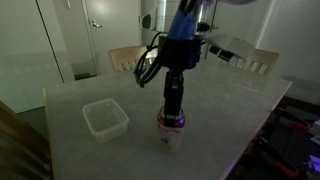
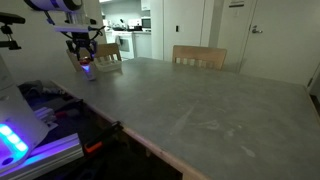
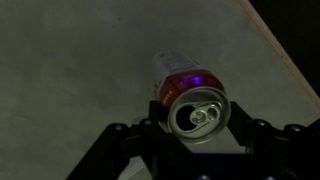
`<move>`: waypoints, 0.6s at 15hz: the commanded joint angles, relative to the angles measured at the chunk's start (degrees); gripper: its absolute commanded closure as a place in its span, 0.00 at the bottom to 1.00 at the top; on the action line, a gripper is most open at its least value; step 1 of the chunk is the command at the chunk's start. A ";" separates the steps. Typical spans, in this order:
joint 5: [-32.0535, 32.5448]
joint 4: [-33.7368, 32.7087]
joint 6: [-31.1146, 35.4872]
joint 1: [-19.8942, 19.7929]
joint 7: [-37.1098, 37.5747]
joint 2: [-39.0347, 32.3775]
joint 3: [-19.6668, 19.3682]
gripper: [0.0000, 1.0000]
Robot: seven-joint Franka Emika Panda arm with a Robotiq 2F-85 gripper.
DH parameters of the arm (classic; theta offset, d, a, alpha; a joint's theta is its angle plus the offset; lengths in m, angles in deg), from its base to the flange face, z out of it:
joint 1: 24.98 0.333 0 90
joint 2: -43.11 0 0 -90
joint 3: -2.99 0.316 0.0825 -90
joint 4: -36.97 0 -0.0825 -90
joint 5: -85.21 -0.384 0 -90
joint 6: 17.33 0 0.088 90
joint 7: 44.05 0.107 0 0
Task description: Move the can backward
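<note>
The can (image 3: pixel 197 113) has a silver top with a pull tab and a red-purple band over a whitish body. It stands upright on the grey table (image 1: pixel 220 105). In the wrist view my gripper (image 3: pixel 197 120) has one finger on each side of the can's top, both touching it. In both exterior views the gripper (image 1: pixel 173 108) comes straight down onto the can (image 1: pixel 172 130), near the table's edge. The can (image 2: pixel 87 70) shows small at the far end of the table, under the gripper (image 2: pixel 85 58).
A square translucent plastic container (image 1: pixel 104 118) sits on the table beside the can. Wooden chairs (image 2: pixel 198 56) stand along the table's far side. The table edge (image 3: pixel 285 60) runs close to the can. Lit equipment (image 2: pixel 30 135) stands off the table.
</note>
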 commanded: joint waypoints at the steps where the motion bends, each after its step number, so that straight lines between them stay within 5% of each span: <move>1: 1.82 0.41 -4.23 -2.13 -2.64 2.98 -1.33 0.58; 9: 8.48 -1.81 -13.50 -6.28 -12.14 5.44 -5.93 0.58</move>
